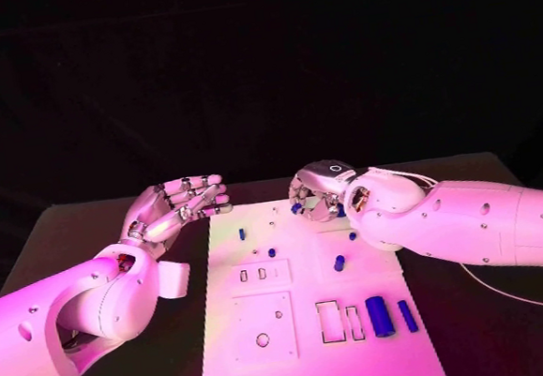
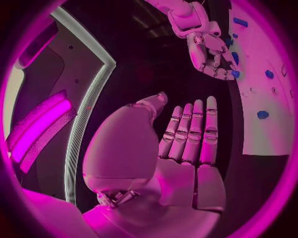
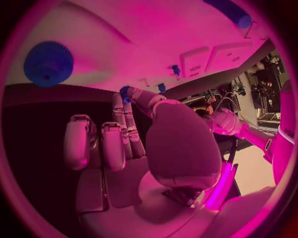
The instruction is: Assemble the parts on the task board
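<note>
The right hand (image 1: 320,192) hangs over the far edge of the task board (image 1: 322,370), near the middle of that edge. Its fingers are curled in close together. In the right wrist view, a small blue part (image 3: 126,92) sits right at the fingertips (image 3: 119,99), between the thumb and a finger. It looks pinched there, but I can't be fully sure. The left wrist view also shows blue at the tips of this hand.

The left hand (image 1: 181,207) floats just past the far left corner of the board, not over it. Its fingers (image 2: 192,129) are straight and side by side, a little bent at the tips in the head view. It holds nothing and touches nothing.

So the right hand is the nearer one to the work. More blue parts lie loose on the board. A small blue peg (image 1: 241,234) stands near the far left side. A little round blue bit (image 1: 273,252) and another short blue piece (image 1: 340,262) lie toward the middle. They are all on the near side of the right hand's fingers. Two long blue pins (image 1: 379,316) lie side by side near the right edge, well away toward the near end. Their long sides run from far to near.

A small blue gear (image 3: 48,63) lies on the board close to the right hand.

I think the next move is to bring the pinched part down toward a small upright metal pin near the far edge of the board.
</note>
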